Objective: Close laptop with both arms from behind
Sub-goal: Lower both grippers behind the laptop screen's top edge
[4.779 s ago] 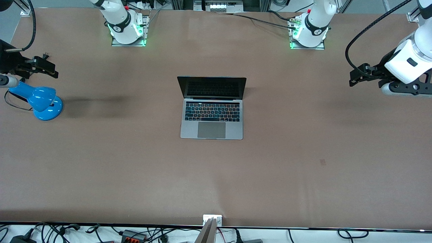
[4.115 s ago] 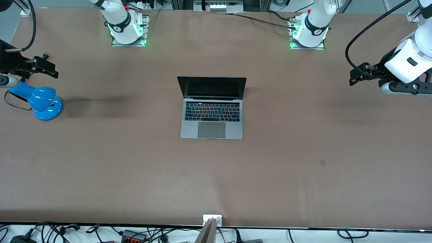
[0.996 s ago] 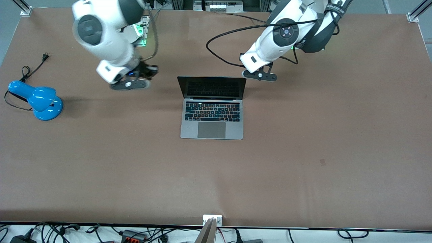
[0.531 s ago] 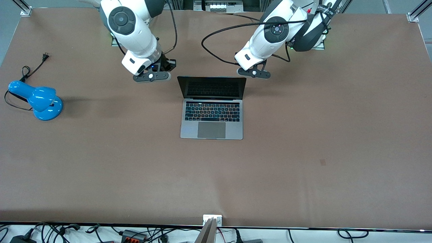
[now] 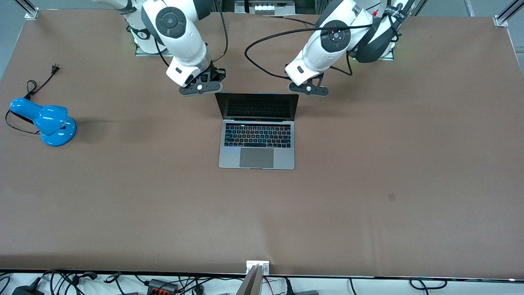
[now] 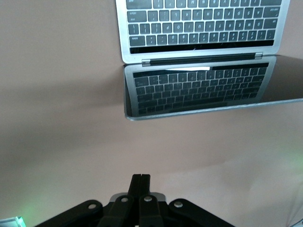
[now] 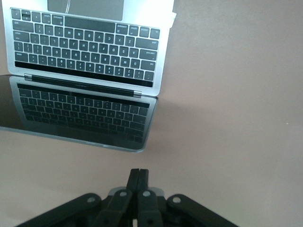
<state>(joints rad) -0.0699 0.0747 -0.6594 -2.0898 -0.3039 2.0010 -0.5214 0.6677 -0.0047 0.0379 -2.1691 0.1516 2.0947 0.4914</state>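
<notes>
The silver-grey laptop (image 5: 257, 143) stands open at the table's middle, its black screen (image 5: 257, 105) upright and facing the front camera. My right gripper (image 5: 200, 87) is shut and empty, over the table beside the lid's top corner toward the right arm's end. My left gripper (image 5: 308, 90) is shut and empty, over the table beside the lid's other top corner. The left wrist view shows the shut fingertips (image 6: 140, 178) a short way from the screen (image 6: 199, 92). The right wrist view shows the same: fingertips (image 7: 138, 172) and laptop (image 7: 85, 56).
A blue desk lamp (image 5: 45, 121) with a loose black cord (image 5: 39, 82) stands toward the right arm's end. Both arm bases (image 5: 151, 45) sit along the table's edge farthest from the front camera. Cables lie off the nearest edge.
Both arms swung in from the table's ends to the laptop's lid. In the last half second the right gripper moved closer to the lid's corner. The laptop has not moved.
</notes>
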